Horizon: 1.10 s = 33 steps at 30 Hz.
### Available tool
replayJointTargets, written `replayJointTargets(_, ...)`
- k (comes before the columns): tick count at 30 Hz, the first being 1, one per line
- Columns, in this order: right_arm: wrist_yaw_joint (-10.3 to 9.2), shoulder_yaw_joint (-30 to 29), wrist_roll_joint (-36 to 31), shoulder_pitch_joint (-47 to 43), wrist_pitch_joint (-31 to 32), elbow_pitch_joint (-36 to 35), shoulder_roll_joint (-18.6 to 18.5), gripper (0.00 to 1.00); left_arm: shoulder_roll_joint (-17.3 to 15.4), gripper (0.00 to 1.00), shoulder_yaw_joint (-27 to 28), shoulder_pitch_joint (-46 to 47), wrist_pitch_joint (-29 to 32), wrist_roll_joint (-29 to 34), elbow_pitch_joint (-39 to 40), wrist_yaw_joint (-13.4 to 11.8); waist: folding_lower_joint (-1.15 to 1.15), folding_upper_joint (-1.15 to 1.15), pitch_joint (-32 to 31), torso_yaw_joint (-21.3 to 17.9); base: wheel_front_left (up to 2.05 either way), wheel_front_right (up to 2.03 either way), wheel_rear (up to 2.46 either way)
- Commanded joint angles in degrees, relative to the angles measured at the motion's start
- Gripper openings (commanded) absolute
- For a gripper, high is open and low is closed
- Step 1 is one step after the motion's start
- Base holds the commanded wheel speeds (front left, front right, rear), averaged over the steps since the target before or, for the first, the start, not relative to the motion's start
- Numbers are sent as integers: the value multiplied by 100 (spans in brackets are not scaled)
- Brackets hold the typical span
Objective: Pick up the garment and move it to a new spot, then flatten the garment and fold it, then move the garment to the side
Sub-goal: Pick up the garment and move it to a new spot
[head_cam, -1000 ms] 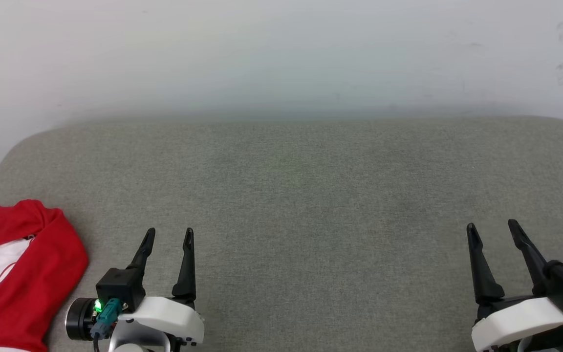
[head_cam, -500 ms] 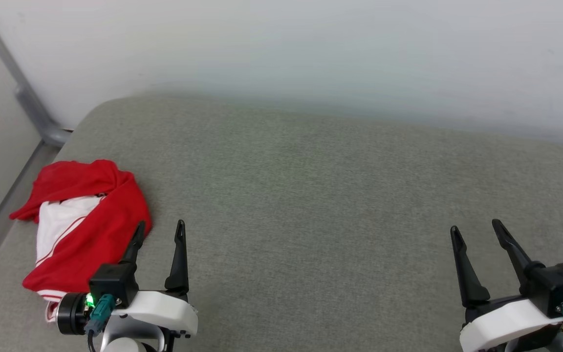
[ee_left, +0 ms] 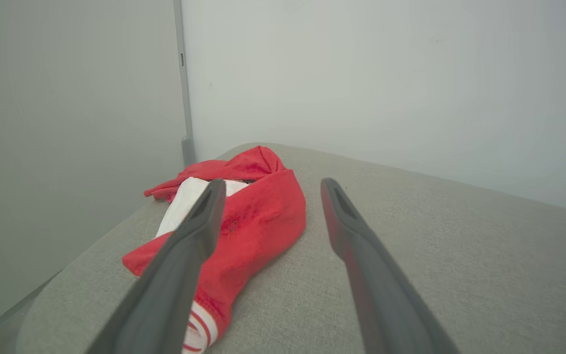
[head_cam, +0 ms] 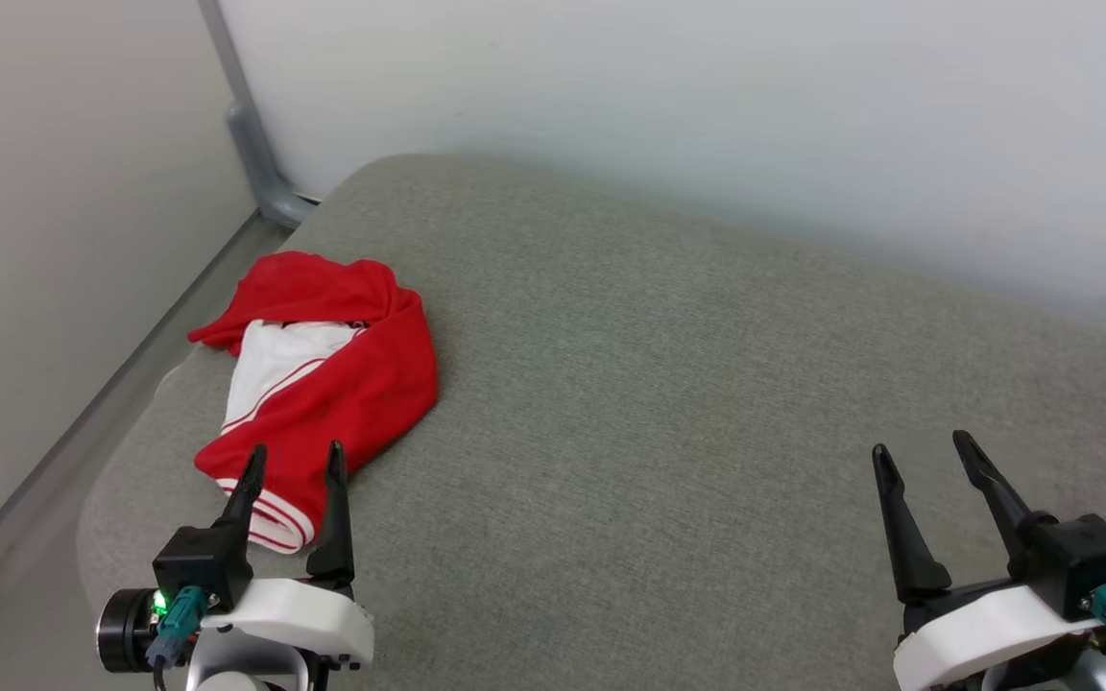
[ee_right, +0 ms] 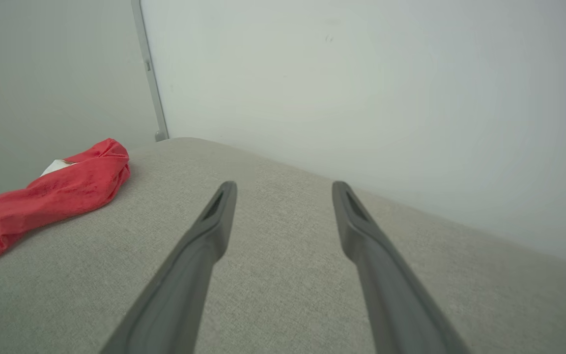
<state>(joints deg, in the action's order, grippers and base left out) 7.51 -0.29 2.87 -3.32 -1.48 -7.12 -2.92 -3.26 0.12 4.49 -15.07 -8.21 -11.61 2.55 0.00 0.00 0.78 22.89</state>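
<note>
On cushion (head_cam: 659, 384), garment (head_cam: 371, 384), camera turned left

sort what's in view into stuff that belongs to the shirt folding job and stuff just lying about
Belongs to the job:
- garment, bunched up
- left gripper, open
- right gripper, open
- grey cushion the garment lies on

Just there:
- grey post in the corner
- white wall
</note>
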Motion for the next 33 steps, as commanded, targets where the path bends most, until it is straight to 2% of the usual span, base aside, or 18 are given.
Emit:
replayJointTargets(1,-4,-8,16,30,-37,36,6,100,-5,100,19,-65,-15,24,-29,35,0,0,-60,210,0,0,0)
replayJointTargets(11,-4,41,171,79,-51,109,6,100,3,100,83,-49,-15,18,-51,98,0,0,-56,388,0,0,0)
replayJointTargets(22,-4,88,48,295,74,-19,6,100,-75,100,187,720,40,-109,-385,102,0,0,459,132,0,0,0)
replayJointTargets(28,-4,109,-120,582,217,-171,5,100,-404,100,375,1849,770,-560,-908,275,0,0,1015,-169,0,0,0)
replayJointTargets(33,-4,96,-260,866,298,-305,5,100,-896,100,406,2715,1812,-992,-1387,418,0,0,1562,-452,0,0,0)
